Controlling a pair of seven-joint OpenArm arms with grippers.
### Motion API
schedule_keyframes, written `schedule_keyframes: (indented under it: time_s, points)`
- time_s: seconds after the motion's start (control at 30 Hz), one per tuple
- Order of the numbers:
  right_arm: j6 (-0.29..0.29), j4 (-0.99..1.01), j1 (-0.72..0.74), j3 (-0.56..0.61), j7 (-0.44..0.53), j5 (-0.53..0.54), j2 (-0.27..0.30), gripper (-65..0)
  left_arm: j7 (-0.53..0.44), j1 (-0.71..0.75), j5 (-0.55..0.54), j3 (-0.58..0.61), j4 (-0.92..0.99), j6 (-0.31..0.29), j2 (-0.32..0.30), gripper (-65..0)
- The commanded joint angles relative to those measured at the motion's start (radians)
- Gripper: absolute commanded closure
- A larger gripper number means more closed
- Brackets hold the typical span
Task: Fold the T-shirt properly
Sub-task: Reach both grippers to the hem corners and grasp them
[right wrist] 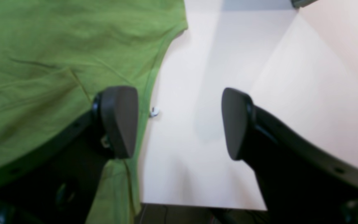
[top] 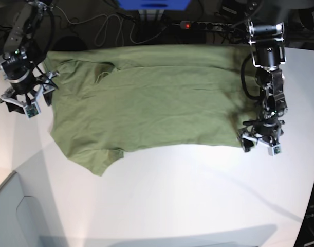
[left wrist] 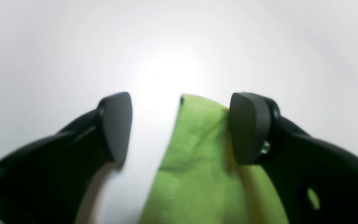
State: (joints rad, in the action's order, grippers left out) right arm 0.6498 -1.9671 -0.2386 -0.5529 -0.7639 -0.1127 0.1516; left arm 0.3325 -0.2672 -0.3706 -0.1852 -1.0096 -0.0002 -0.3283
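Note:
The olive-green T-shirt (top: 146,103) lies spread flat across the far half of the white table (top: 172,195), lightly wrinkled. My left gripper (top: 259,145) is open at the shirt's right edge. In the left wrist view the left gripper (left wrist: 182,127) straddles a corner of the shirt (left wrist: 197,155), with the cloth against one finger. My right gripper (top: 22,105) is open at the shirt's left edge. In the right wrist view the right gripper (right wrist: 177,123) has one finger over the shirt's hem (right wrist: 57,62) and the other over bare table.
A power strip (top: 198,24) with a red light, cables and a blue box (top: 154,4) sit beyond the table's far edge. A small white speck (right wrist: 154,112) lies by the hem. The table's edge (right wrist: 197,205) is close below the right gripper.

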Motion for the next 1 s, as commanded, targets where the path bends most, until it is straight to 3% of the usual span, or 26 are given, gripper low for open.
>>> schedule_keyframes:
  time_s: [0.0,0.43,0.5,0.7,0.73,0.97]
  points:
    - [0.005,-0.015,0.009,-0.002,0.017,0.003,0.012,-40.6,-0.025,-0.02,-0.003,-0.001,-0.016,0.001,-0.015,-46.7]
    - [0.005,0.033,0.031,-0.002,0.017,0.003,0.012,-40.6,-0.023,-0.005,-0.003,0.002,-0.015,-0.001,-0.002,-46.1]
    - [0.005,0.033,0.031,0.0,0.017,0.003,0.012,-40.6,-0.025,-0.005,-0.003,0.002,-0.005,-0.001,-0.002,-39.9]
    - [0.005,0.033,0.032,0.0,0.017,0.003,0.012,-40.6,-0.026,-0.01,-0.003,-0.004,0.027,-0.001,-0.002,-2.6]
    - [0.005,0.033,0.032,0.0,0.017,0.003,0.012,-40.6,-0.026,-0.01,-0.003,-0.006,0.027,0.001,-0.002,0.0]
    - [0.005,0.033,0.107,0.001,0.017,0.003,0.016,-40.6,-0.026,-0.007,-0.003,-0.006,0.024,0.004,-0.002,0.0]
